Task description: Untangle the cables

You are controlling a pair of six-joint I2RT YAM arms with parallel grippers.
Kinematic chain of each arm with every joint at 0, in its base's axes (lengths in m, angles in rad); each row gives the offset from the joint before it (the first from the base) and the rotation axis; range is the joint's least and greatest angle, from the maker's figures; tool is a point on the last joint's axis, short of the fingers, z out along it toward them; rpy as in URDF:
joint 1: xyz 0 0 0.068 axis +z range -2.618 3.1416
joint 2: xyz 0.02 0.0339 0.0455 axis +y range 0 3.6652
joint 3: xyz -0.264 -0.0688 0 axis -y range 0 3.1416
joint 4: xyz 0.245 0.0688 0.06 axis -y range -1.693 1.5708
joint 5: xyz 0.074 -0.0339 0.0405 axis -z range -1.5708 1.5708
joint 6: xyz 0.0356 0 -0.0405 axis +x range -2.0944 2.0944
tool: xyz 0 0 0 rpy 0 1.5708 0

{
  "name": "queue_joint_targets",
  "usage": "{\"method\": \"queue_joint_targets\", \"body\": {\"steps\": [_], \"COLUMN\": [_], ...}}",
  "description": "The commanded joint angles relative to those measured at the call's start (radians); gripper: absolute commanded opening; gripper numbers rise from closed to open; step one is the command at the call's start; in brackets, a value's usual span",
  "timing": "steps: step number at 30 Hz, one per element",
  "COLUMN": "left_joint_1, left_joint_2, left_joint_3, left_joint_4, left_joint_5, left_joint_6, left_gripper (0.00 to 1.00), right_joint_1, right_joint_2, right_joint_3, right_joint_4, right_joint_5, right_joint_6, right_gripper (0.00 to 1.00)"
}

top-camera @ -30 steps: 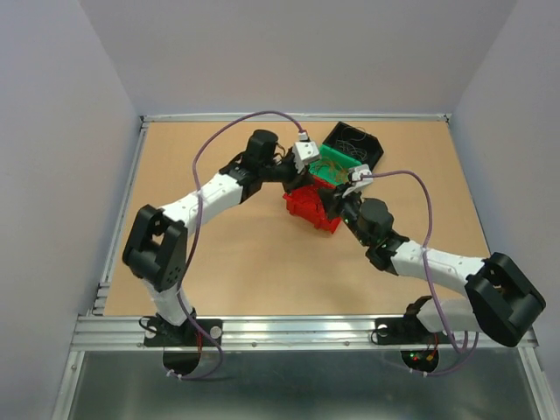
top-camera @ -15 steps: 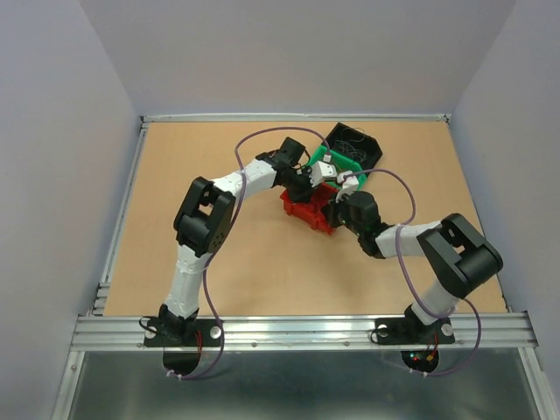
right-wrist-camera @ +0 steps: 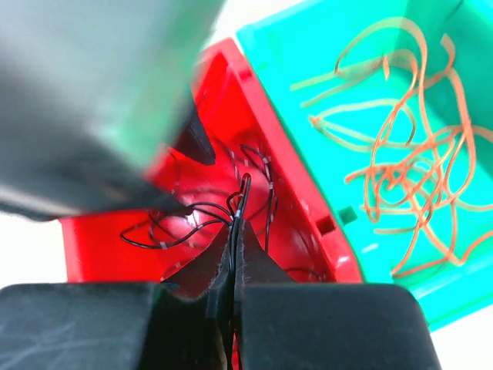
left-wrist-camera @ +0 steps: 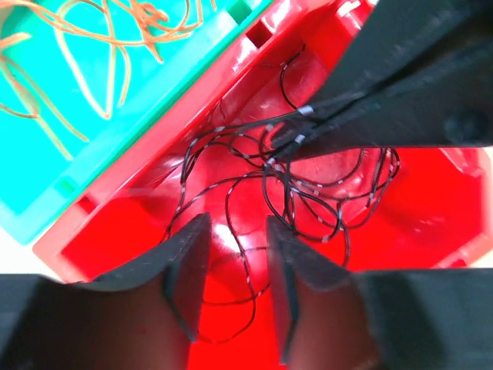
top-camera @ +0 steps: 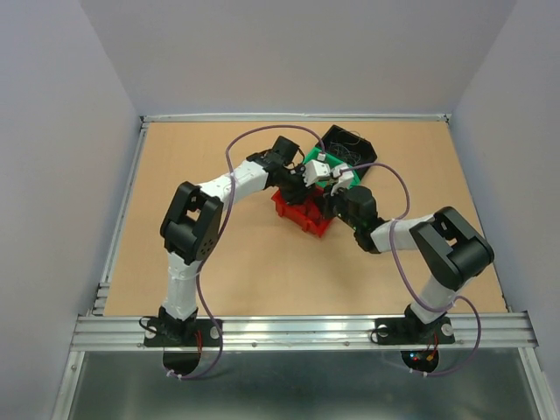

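Note:
Dark thin cables [left-wrist-camera: 308, 196] lie tangled in a red bin [left-wrist-camera: 431, 193]. My left gripper [left-wrist-camera: 236, 223] hangs open over them, with one strand passing below the gap between its fingers. My right gripper [right-wrist-camera: 233, 231] is shut on a few dark strands [right-wrist-camera: 246, 185] and lifts them a little off the bin floor; the left wrist view shows it [left-wrist-camera: 281, 150] coming in from the upper right. Orange cables [right-wrist-camera: 408, 154] lie loose in the green bin [right-wrist-camera: 308, 62] next to the red one. From above, both grippers [top-camera: 319, 171] [top-camera: 337, 179] meet over the red bin [top-camera: 297, 214].
A black bin [top-camera: 350, 144] with more thin wires stands just behind the green bin [top-camera: 311, 159], near the back of the wooden table [top-camera: 219, 254]. Purple arm cables [top-camera: 262, 133] loop above the bins. A metal rail [top-camera: 297, 332] runs along the near edge.
My left gripper has gone from shut to open over the red bin. Both arms have folded in closer to the bins, and the red bin has slid slightly left.

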Motion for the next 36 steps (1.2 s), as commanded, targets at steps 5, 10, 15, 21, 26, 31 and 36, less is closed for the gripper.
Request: {"method": "queue_joint_targets", "body": {"steps": [5, 10, 15, 21, 26, 31, 36], "left_joint_1": [-0.003, 0.001, 0.033, 0.089, 0.096, 0.141, 0.236], "left_joint_2": [-0.206, -0.258, -0.340, -0.460, -0.447, -0.445, -0.488], "left_joint_3": [-0.052, -0.116, -0.194, -0.291, -0.349, -0.378, -0.423], "left_joint_4": [0.044, 0.082, 0.157, 0.284, 0.307, 0.364, 0.455], "left_joint_5": [0.056, 0.035, 0.065, 0.156, 0.193, 0.234, 0.354], "left_joint_6": [-0.034, -0.046, -0.087, -0.167, -0.181, -0.219, -0.288], "left_gripper": [0.54, 0.56, 0.60, 0.63, 0.63, 0.63, 0.62], "right_joint_1": [-0.006, -0.006, -0.006, -0.004, -0.004, -0.004, -0.001], "right_joint_2": [-0.041, -0.053, 0.005, 0.186, 0.209, 0.082, -0.030], "right_joint_3": [0.002, 0.002, 0.064, 0.215, 0.228, 0.205, 0.191], "right_joint_4": [0.021, 0.026, 0.023, -0.130, -0.172, -0.173, -0.195], "right_joint_5": [-0.022, -0.050, -0.112, -0.142, -0.085, -0.083, -0.097], "right_joint_6": [-0.006, -0.019, -0.026, -0.014, 0.004, 0.012, 0.029], "right_gripper": [0.00, 0.01, 0.01, 0.01, 0.01, 0.23, 0.41]}}
